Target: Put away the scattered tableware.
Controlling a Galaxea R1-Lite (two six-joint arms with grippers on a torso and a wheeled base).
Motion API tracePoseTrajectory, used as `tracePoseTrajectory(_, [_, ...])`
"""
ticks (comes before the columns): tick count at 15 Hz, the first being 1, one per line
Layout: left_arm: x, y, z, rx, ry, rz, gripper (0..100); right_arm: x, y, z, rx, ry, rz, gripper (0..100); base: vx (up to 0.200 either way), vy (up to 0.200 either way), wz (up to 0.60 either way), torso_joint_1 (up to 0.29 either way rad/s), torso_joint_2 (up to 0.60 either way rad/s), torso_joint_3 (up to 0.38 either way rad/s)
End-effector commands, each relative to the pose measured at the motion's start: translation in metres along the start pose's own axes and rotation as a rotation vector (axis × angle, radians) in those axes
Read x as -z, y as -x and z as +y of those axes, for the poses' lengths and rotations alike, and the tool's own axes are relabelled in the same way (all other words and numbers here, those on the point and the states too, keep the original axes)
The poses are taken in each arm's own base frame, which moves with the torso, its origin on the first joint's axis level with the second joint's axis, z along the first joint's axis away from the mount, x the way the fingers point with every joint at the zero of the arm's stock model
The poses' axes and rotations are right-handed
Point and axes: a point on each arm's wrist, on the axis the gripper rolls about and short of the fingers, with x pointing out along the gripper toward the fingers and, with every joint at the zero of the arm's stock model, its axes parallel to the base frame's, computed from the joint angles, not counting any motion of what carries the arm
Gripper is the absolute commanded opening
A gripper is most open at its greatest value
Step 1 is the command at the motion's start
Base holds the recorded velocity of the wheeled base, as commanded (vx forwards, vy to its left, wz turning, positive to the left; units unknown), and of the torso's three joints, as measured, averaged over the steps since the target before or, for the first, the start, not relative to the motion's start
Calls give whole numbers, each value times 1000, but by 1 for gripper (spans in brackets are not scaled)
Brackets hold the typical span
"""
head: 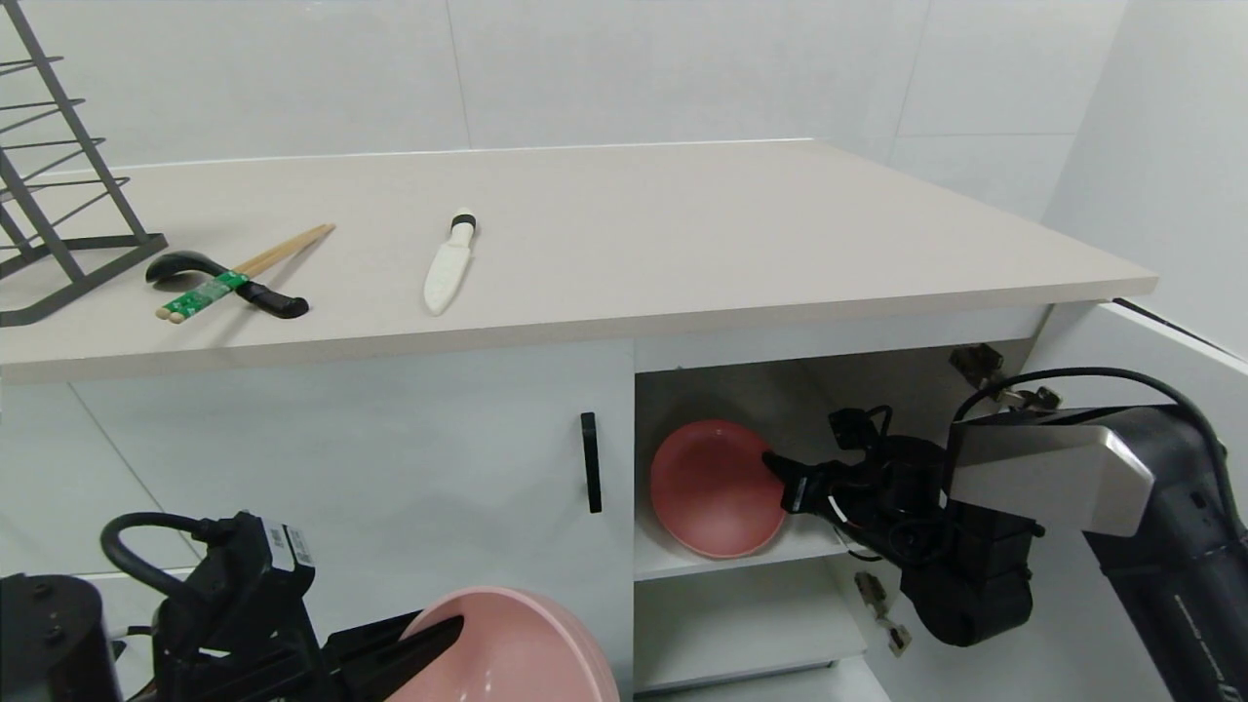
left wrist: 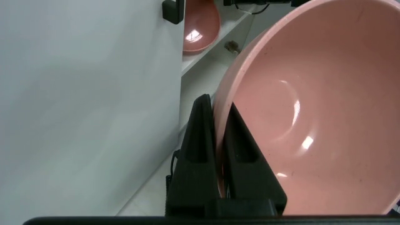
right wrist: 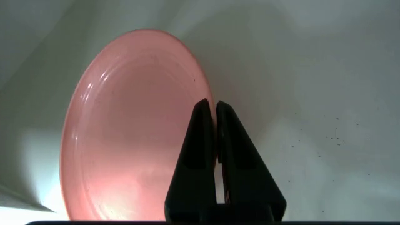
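Head view, and the left gripper (head: 434, 632) sits low at the near left, black fingers pinched tight on the rim of a glossy pink round bowl (head: 517, 653), one finger inside the wall and one outside. Over on the right, inside the open white cabinet (head: 682, 390), the right gripper (head: 775, 468) has its slim tapered fingers closed to a sliver on the edge of a smooth pink round plate (head: 712, 487), which stands tilted on its rim on the upper shelf (head: 741, 556). Up on the matte beige countertop (head: 731, 224) lie a white knife with a black band (head: 447, 268) and wooden chopsticks with a green wrap (head: 258, 263) crossing a black ladle (head: 195, 268). A dark wire rack (head: 58, 195) stands at the far left. A black bar handle (head: 590, 475) marks the closed door (head: 390, 458).
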Motion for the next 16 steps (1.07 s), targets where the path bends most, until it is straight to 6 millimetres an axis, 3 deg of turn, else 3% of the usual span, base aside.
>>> tracePoseTrajectory(1, [0,0,0,0,1,1,0,1,-1,-2,1,-1,-1,0,0,0,0,0,0,0])
tracePoseTrajectory(2, [0,0,0,0,0,0,0,2,-3,-3,10,0,-8,0,0,0,0,0,0,0])
tracePoseTrajectory(3, [0,0,0,0,0,0,0,1,-8,-5,53,-1,-35,100,0,0,0,0,0,0])
tracePoseTrajectory(7, [0,0,0,-3,0,-2,0,-1,-14,-6,77,11,-67,100,0,0,0,0,0,0])
tracePoseTrajectory(9, [-1,-1,0,-3,-1,-6,0,-11,-10,-1,73,22,-88,100,0,0,0,0,0,0])
tracePoseTrajectory(12, [-6,-4,1,1,-4,-21,0,-31,17,24,49,59,-80,100,0,0,0,0,0,0])
tracePoseTrajectory(16, [-9,-6,0,7,-10,-31,0,-28,51,40,58,99,-3,100,0,0,0,0,0,0])
